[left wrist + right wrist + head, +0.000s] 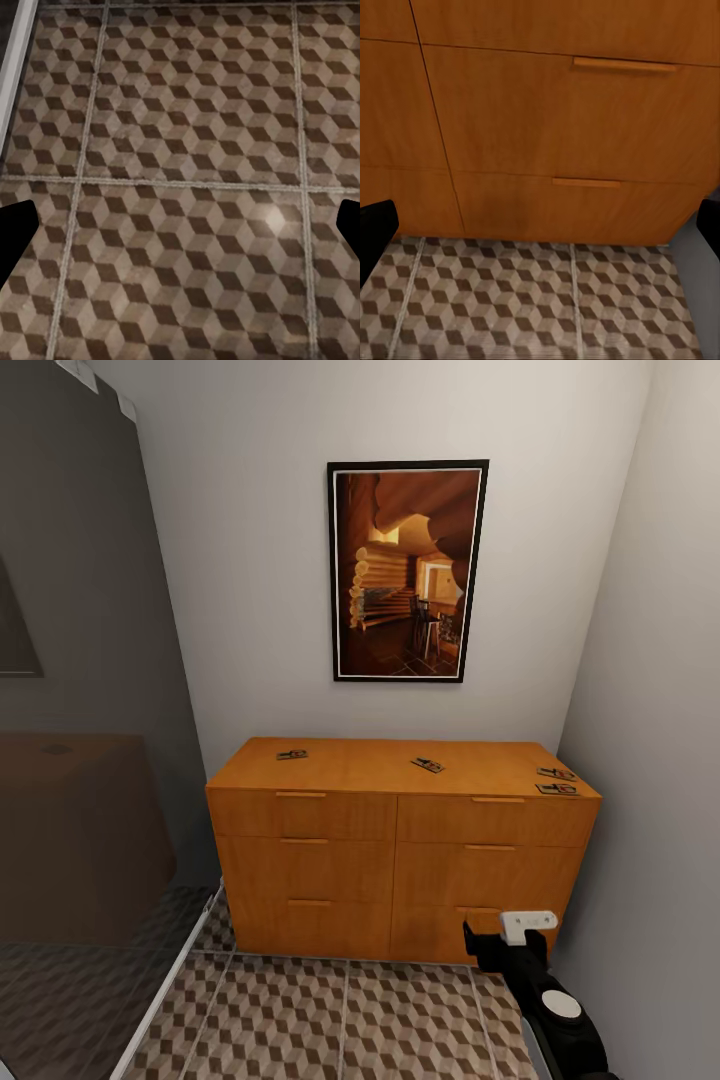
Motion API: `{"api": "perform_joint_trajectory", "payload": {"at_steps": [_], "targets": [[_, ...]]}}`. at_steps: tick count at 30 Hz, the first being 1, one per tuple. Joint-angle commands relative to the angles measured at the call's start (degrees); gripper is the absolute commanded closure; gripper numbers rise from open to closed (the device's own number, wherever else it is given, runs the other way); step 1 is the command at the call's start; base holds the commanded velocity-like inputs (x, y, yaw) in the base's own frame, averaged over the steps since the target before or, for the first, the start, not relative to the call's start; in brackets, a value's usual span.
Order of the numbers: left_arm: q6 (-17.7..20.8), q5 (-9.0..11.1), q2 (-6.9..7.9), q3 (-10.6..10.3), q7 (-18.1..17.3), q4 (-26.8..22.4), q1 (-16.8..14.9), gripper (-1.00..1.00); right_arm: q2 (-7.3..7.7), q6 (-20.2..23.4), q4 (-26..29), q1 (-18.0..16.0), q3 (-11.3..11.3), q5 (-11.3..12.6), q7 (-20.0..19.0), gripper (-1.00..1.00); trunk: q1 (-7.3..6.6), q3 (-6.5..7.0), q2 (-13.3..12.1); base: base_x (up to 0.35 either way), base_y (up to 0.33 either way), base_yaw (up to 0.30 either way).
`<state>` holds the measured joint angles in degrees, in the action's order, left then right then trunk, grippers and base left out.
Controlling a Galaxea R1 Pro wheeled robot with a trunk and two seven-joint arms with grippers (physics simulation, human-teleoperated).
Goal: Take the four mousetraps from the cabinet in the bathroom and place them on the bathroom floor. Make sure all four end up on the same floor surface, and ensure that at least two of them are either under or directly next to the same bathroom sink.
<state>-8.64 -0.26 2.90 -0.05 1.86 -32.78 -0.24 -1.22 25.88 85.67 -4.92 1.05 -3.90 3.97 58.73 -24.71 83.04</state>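
The bathroom floor (330, 1010) with its cube-pattern tiles stretches ahead of me up to the cabinet (400, 860), which stands against the back wall under a framed picture (408, 570), its right end tucked into the room's corner. I judge that I have stopped here because all four mousetraps lie out on the cabinet's top, not in the drawers, so I can take them from above. One mousetrap (292, 755) sits near the top's left rear part, another (427, 765) lies about midway along it, and the last two (556, 773) (557, 789) lie close together at the right end, by the front right corner; those two are the nearest to my right side. My right gripper (510, 940) is held low in front of the bottom right drawers, well below the top, with its jaws spread wide and empty, which suits a lift toward that right-end pair. My left gripper (180, 232) hangs over bare tiles, jaws also apart and holding nothing, kept out of the way
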Motion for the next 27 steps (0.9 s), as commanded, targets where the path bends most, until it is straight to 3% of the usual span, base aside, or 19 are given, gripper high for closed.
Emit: {"api": "perform_joint_trajectory", "payload": {"at_steps": [1, 8, 13, 16, 21, 27], "targets": [[-0.2, -0.1, 0.01, 0.0, 0.2, 0.0, 0.0, -1.00, 0.00, -0.6, -1.3, 0.0, 0.2, -0.4, 0.2, -1.00, 0.00, -0.06, 0.0, 0.000, 0.000, 0.000], [-2.2, 0.0, 0.01, -0.1, 0.2, 0.1, 0.0, -1.00, -0.01, -9.9, -12.5, 0.0, 1.1, -0.5, 0.2, -1.00, 0.00, -0.06, 0.0, 0.000, 0.000, 0.000], [-3.7, 0.0, 0.01, -0.1, 0.2, 1.1, 0.0, -1.00, 0.06, -19.1, -28.0, 0.0, 1.1, -0.6, 0.2, -1.00, 0.00, -0.06, 0.0, 0.000, 0.000, 0.000], [-4.0, -0.1, 0.01, 0.0, 0.2, 1.7, 0.0, -1.00, 0.07, -31.7, -42.3, 0.0, 1.1, -0.7, 0.4, -1.00, 0.00, -0.06, 0.0, 0.000, 0.000, 0.000], [-4.1, -0.1, 0.01, 0.0, 0.2, 2.0, 0.0, -1.00, 0.15, -44.4, -54.9, 0.0, 1.1, -0.8, 0.6, -1.00, 0.00, -0.06, 0.0, 0.000, 0.000, 0.000], [-4.0, 0.0, 0.01, 0.0, 0.2, 2.1, 0.0, -1.00, 0.09, -48.0, -68.7, 0.0, 1.0, -0.6, 0.6, -1.00, 0.00, -0.06, 0.0, 0.000, 0.000, 0.000]]}}
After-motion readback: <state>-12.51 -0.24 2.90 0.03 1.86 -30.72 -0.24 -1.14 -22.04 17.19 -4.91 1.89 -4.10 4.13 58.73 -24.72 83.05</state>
